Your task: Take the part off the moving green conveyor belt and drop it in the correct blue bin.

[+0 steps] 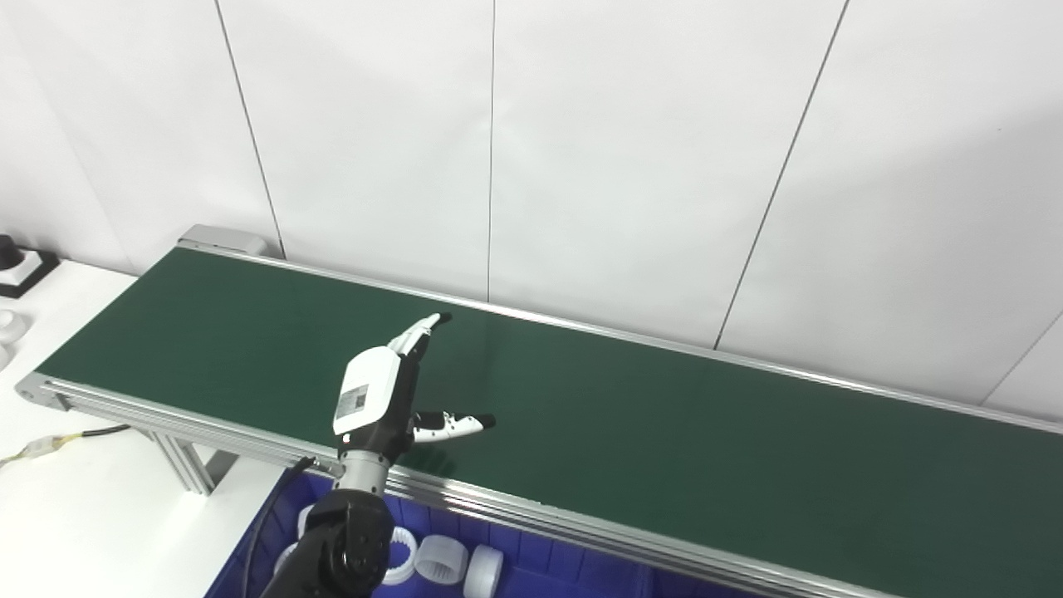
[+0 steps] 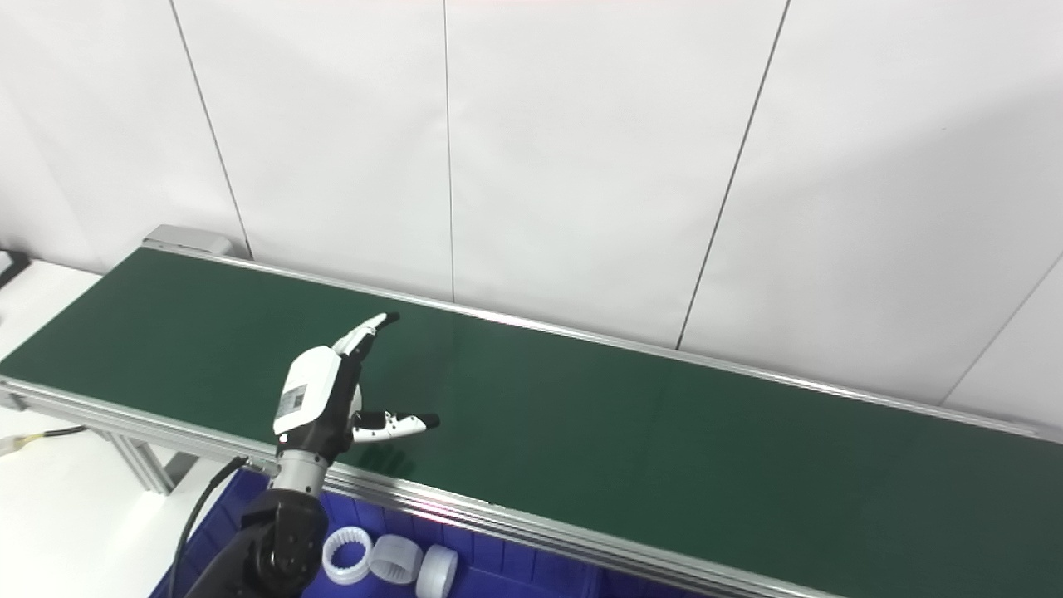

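Note:
The green conveyor belt point(image 1: 664, 423) runs from upper left to lower right, and a white part lies on it, mostly hidden behind my left hand. My left hand point(image 1: 390, 386) hovers over the belt's near side, open, fingers stretched toward the wall and thumb pointing right, holding nothing. Below the belt's near rail sits a blue bin point(image 1: 531, 569) with several white ring-shaped parts point(image 1: 440, 561) inside. My right hand is out of both views.
A white wall stands right behind the belt. The white table point(image 1: 91, 515) extends at the lower left, with a cable point(image 1: 58, 443) lying on it and black and white objects point(image 1: 17, 270) at the far left edge.

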Robot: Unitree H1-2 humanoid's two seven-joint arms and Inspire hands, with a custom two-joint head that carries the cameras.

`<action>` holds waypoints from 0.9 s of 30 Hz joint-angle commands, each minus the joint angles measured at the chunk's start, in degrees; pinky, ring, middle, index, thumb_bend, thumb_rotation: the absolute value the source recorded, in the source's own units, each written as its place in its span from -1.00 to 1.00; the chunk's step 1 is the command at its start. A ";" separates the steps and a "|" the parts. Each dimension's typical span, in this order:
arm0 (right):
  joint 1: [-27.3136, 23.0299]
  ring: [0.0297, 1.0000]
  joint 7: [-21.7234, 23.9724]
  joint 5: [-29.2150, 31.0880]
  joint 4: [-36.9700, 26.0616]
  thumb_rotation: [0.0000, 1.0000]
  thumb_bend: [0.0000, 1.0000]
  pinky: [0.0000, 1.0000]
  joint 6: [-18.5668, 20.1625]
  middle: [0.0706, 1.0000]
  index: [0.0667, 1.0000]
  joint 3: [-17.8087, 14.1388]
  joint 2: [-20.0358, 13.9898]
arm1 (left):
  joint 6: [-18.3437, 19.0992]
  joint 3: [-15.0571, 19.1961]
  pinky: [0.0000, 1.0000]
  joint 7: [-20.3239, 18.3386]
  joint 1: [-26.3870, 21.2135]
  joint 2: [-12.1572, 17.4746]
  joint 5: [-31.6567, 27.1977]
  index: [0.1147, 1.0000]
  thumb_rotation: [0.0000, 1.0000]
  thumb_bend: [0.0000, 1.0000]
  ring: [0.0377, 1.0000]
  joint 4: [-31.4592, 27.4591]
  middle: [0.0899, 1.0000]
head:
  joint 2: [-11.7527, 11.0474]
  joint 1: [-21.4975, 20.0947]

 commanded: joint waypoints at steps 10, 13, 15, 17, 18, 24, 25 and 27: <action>-0.48 0.37 -1.55 -0.12 -1.12 -0.53 0.56 0.29 -2.12 0.37 0.66 -0.18 -0.54 | 4.56 -0.25 0.57 2.77 -4.10 2.83 1.35 0.77 -0.60 0.70 0.71 5.93 0.79 | 0.27 -0.30; -0.51 0.37 -1.45 -0.17 -1.13 -0.55 0.56 0.30 -1.92 0.37 0.66 -0.16 -0.50 | 5.36 -1.18 0.59 3.24 -4.53 3.32 1.91 0.77 -0.62 0.67 0.71 8.00 0.80 | 0.27 -0.30; -0.47 0.38 -1.49 -0.06 -1.17 -0.56 0.57 0.32 -1.93 0.37 0.66 -0.21 -0.42 | 5.98 -1.63 0.59 3.50 -4.78 3.40 1.98 0.76 -0.65 0.68 0.72 9.16 0.80 | 0.27 -0.30; -0.43 0.38 -1.38 0.02 -1.43 -0.56 0.57 0.31 -1.73 0.37 0.66 -0.27 -0.34 | 6.54 -2.12 0.59 3.68 -5.10 3.51 2.07 0.76 -0.65 0.68 0.72 10.19 0.80 | 0.32 -0.67; -0.42 0.37 -1.27 0.02 -1.58 -0.57 0.57 0.31 -1.58 0.37 0.66 -0.29 -0.31 | 6.72 -2.39 0.59 3.77 -5.25 3.60 2.12 0.77 -0.65 0.67 0.72 10.61 0.80 | 0.32 -0.67; -0.44 0.38 -1.01 -0.02 -1.83 -0.54 0.58 0.30 -1.28 0.37 0.66 -0.23 -0.22 | 6.54 -3.38 0.59 5.35 -6.55 3.84 1.55 0.77 -0.64 0.66 0.72 13.90 0.79 | 0.24 -0.89; -0.37 0.37 -1.01 0.00 -1.94 -0.55 0.58 0.29 -1.26 0.37 0.66 -0.24 -0.17 | 6.48 -3.45 0.59 5.73 -6.95 3.84 1.47 0.77 -0.63 0.65 0.71 14.62 0.79 | 0.34 -0.91; -0.28 0.36 -1.26 -0.06 -1.97 -0.56 0.58 0.26 -1.53 0.36 0.65 -0.23 -0.17 | 6.39 -3.60 0.58 6.39 -7.75 3.79 1.20 0.76 -0.63 0.64 0.71 15.97 0.79 | 0.41 -0.95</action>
